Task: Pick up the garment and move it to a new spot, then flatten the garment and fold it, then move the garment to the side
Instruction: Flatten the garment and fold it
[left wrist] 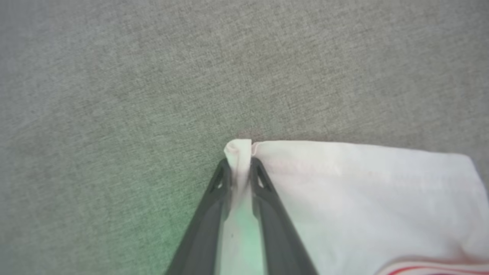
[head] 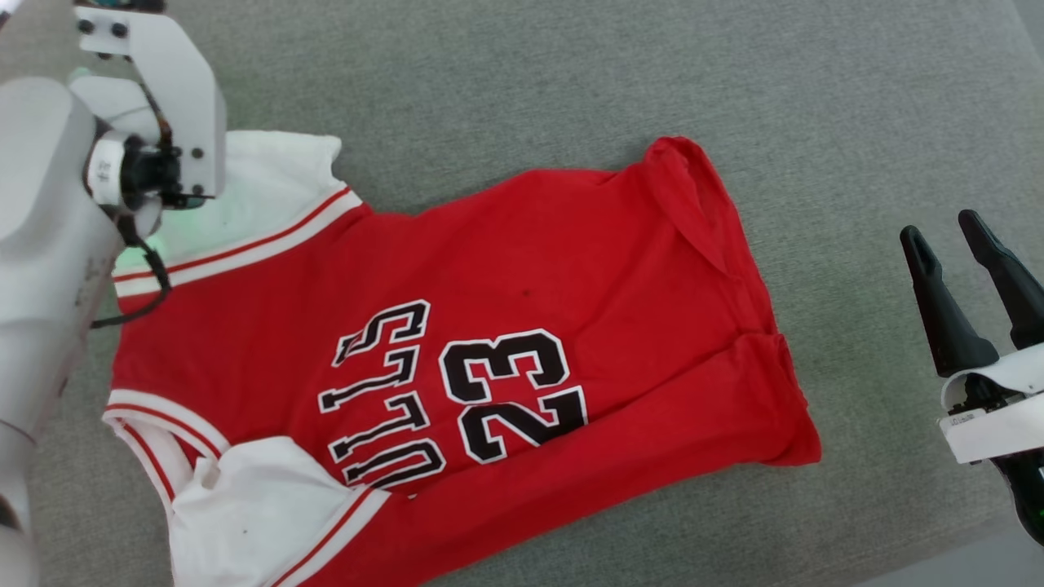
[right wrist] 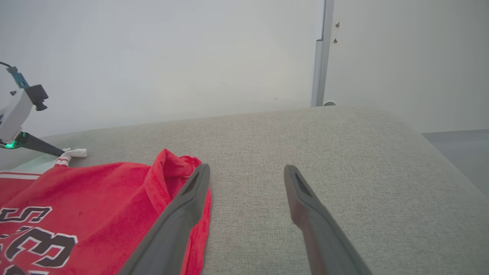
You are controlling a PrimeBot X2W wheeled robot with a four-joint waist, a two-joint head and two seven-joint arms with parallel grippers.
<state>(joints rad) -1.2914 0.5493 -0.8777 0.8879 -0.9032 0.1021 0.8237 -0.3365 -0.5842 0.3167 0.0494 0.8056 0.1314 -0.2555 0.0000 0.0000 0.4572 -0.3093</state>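
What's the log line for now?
left gripper: pinching white corner of bright red soft garment | right gripper: open, empty | garment: spread on grey fabric surface

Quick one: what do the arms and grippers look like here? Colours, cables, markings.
Left arm: pale grey shell, white angular wrist bracket with dark screws, black cable, small printed label. Left gripper: two long dark grey tapered fingers, slotted near the tips, green glow at the base. Right gripper: same dark fingers on a white mount with an unreadable sticker.
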